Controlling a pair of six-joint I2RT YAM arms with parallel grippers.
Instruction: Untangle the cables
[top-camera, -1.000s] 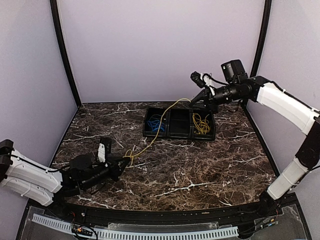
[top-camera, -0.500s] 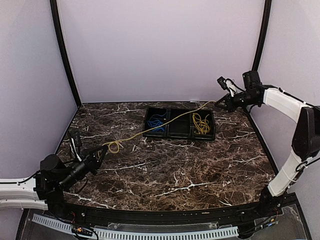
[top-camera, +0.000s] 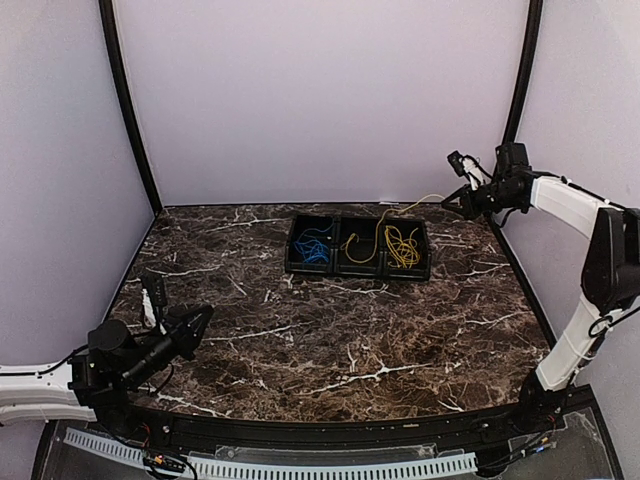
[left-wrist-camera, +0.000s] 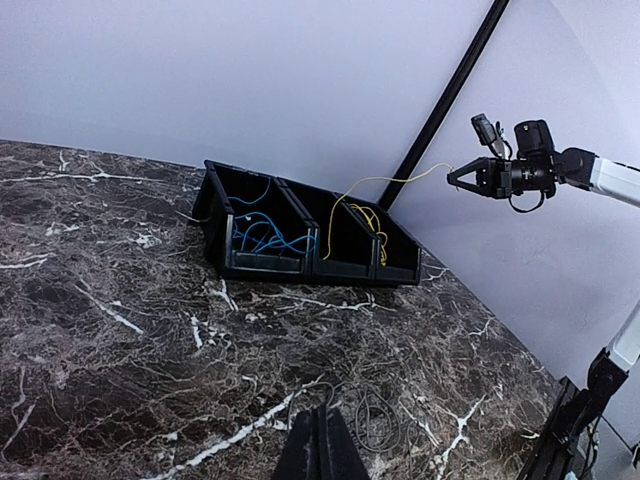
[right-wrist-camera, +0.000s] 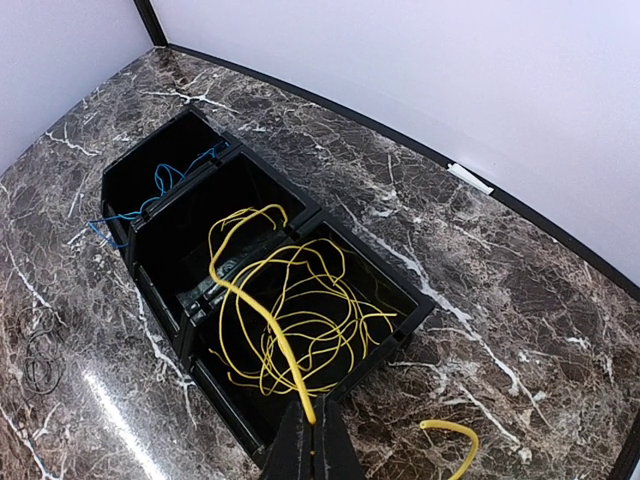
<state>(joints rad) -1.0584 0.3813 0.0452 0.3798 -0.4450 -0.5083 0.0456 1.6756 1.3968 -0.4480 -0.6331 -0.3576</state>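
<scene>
My right gripper (top-camera: 448, 197) hangs high at the back right, shut on a yellow cable (top-camera: 415, 204). That cable droops from the jaws into the black three-bin tray (top-camera: 357, 272). In the right wrist view the held yellow cable (right-wrist-camera: 260, 310) runs from my right gripper (right-wrist-camera: 312, 425) over a yellow tangle in the nearest bin, and its short free end curls to the right. Blue cables (top-camera: 312, 245) fill the left bin. My left gripper (top-camera: 203, 316) sits low at the front left, shut and holding nothing. A dark cable (left-wrist-camera: 375, 420) lies coiled on the table just right of the left gripper (left-wrist-camera: 322, 418).
The tray (left-wrist-camera: 300, 265) stands at the back centre of the dark marble table. Purple walls with black corner posts close in the back and both sides. The right arm reaches close to the right back post.
The yellow cable has left my left gripper and slid back to the tray. The right gripper has drawn farther back and right. The left arm has pulled back to the left.
</scene>
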